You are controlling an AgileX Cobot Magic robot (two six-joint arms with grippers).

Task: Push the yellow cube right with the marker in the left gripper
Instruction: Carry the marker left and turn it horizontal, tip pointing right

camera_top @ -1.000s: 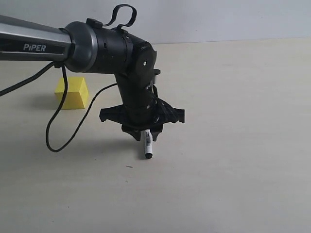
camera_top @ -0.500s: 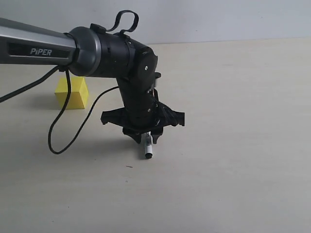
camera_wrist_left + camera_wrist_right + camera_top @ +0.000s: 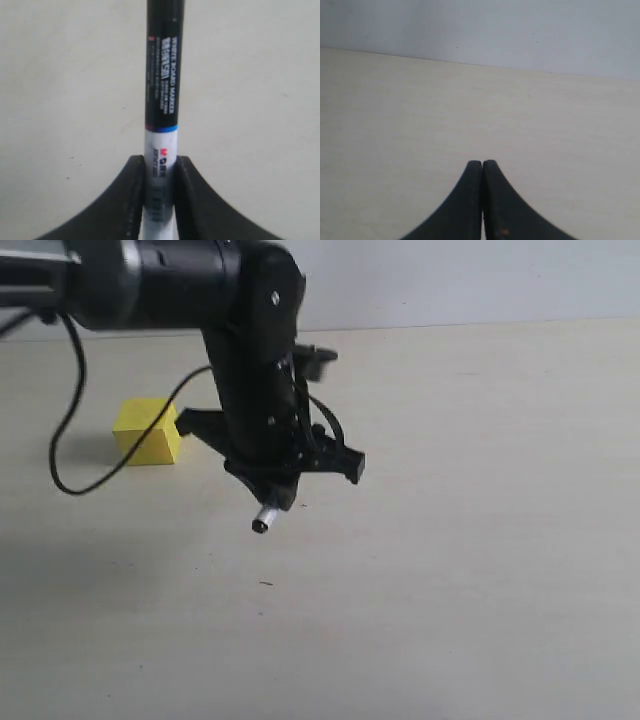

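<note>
The yellow cube (image 3: 147, 430) rests on the table at the left of the exterior view. My left gripper (image 3: 272, 485) hangs just right of it, a short gap apart, shut on the marker (image 3: 265, 517), whose tip sticks out below the fingers and hovers off the table. In the left wrist view the marker (image 3: 163, 90) runs straight out between the two black fingers (image 3: 131, 195), white barrel clamped, black cap beyond. The cube does not show in that view. My right gripper (image 3: 482, 164) is shut on nothing over bare table and does not appear in the exterior view.
A black cable (image 3: 70, 410) loops down from the left arm and passes in front of the cube. The beige table (image 3: 480, 540) stretches to the right, and a pale wall (image 3: 450, 280) stands behind its far edge.
The left arm has swung left and lifted, carrying the marker toward the cube. The marker's tip now points down and to the left, higher off the table. The cube has not moved.
</note>
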